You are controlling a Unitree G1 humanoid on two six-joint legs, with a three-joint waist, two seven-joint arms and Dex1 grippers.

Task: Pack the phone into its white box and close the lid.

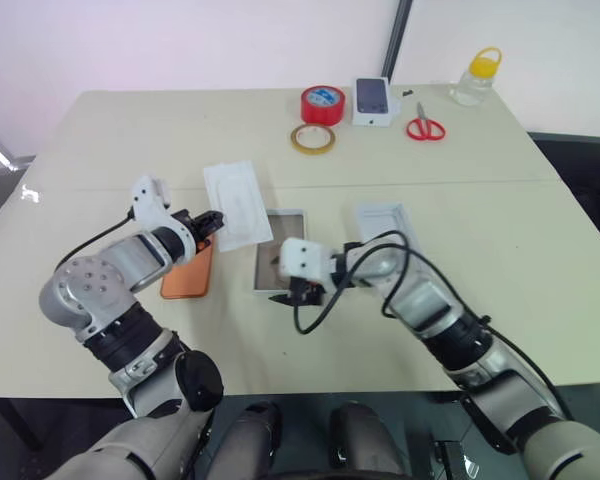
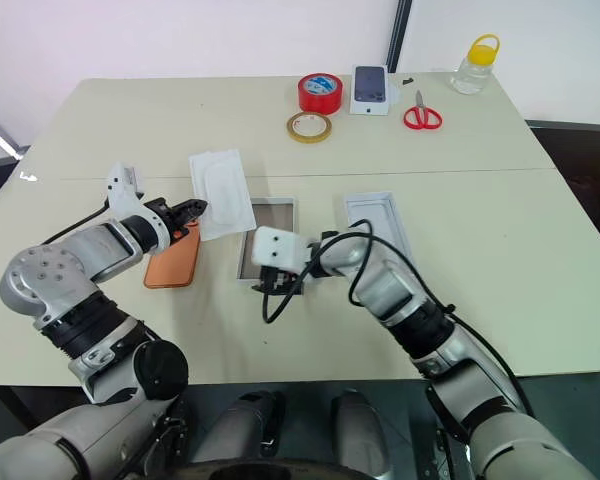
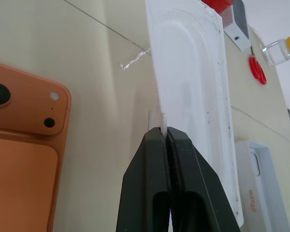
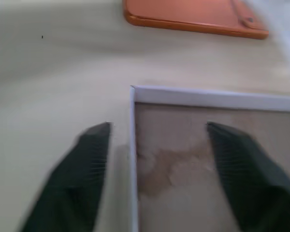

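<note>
Flat orange phone (image 2: 173,258), camera-side up, beside empty brown-floored white box (image 2: 267,238).

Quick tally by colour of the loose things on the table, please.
White: 4 - white box, lid, insert, smaller box
Orange: 1 - phone
Red: 2 - tape roll, scissors
Tan: 1 - tape ring
Clear, yellow-capped: 1 - bottle
Total: 9

Both arms: silver-grey metal segments, black ribbed joints, round screw-dotted shoulder housing lower left of the head view, white blocky wrist modules, looping black cables, black wedge-shaped fingers (image 3: 171,183).
</note>
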